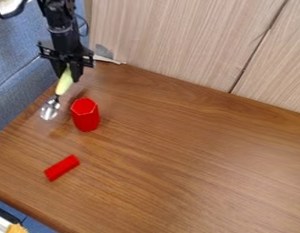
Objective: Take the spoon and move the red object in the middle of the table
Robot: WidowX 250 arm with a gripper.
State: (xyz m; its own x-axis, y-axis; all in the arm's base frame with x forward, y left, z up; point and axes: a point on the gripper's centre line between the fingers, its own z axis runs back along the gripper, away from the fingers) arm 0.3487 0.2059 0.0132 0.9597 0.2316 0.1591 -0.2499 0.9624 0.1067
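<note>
At the upper left of the camera view, the gripper (68, 73) hangs over the table's back left corner, shut on the pale yellow-green handle of a spoon (64, 83). The spoon's metal bowl points down and to the left. Just right of the bowl, apart from it, a red hexagonal block (86, 115) stands upright. A smaller red cylinder (61, 167) lies on its side nearer the front left. The wooden table (195, 159) carries both red objects.
A light wood-grain panel (182, 41) borders the table at the back. Blue fabric (16, 59) lies beyond the left edge. A whitish scrap (108, 59) sits at the back left edge, close to the gripper.
</note>
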